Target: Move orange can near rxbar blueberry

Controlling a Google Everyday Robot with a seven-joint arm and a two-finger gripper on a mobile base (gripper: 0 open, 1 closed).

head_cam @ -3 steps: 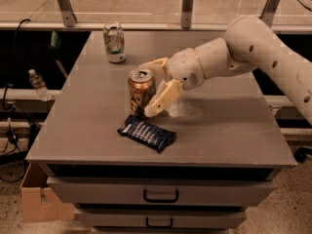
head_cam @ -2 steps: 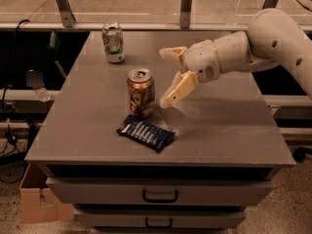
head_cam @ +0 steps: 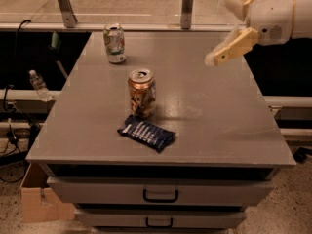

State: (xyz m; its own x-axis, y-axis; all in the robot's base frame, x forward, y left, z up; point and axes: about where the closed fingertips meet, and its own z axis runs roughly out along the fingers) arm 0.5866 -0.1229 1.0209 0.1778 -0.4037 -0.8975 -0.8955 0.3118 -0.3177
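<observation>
The orange can (head_cam: 142,92) stands upright on the grey table (head_cam: 214,111), just behind the rxbar blueberry (head_cam: 146,132), a flat dark blue wrapper lying near the front edge. They touch each other. My gripper (head_cam: 222,30) is open and empty, raised above the table's back right part, well to the right of the can. Its two pale fingers (head_cam: 229,48) are spread apart.
A white-and-green can (head_cam: 114,43) stands at the table's back left. The table has drawers (head_cam: 161,195) below its front edge. A plastic bottle (head_cam: 39,85) sits on a ledge to the left, a cardboard box (head_cam: 39,204) on the floor.
My gripper has pulled away from the orange can, up and to the right. The can stays standing next to the blue wrapper.
</observation>
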